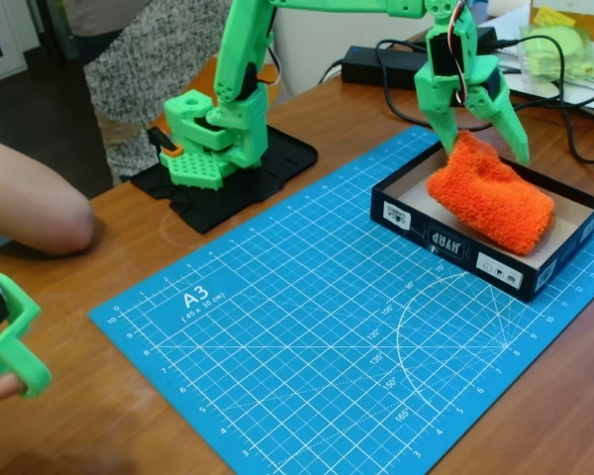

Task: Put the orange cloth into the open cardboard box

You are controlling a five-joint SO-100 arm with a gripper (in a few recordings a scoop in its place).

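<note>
With the cloth (491,194) lying in the box (416,220), our end effector (480,142) spread apart above it, we should lift straight up without snagging fibres.

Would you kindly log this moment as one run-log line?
gripper: open, over cloth end | orange cloth: lying in the open cardboard box | box: on blue mat

Fluffy orange cloth (491,197) lies inside open cardboard box (445,237).

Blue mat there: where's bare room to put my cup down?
Most of the blue mat is bare, from the arm's black base across to the open cardboard box. Crowded: that box corner, where the gripper stands over the orange cloth.
</note>
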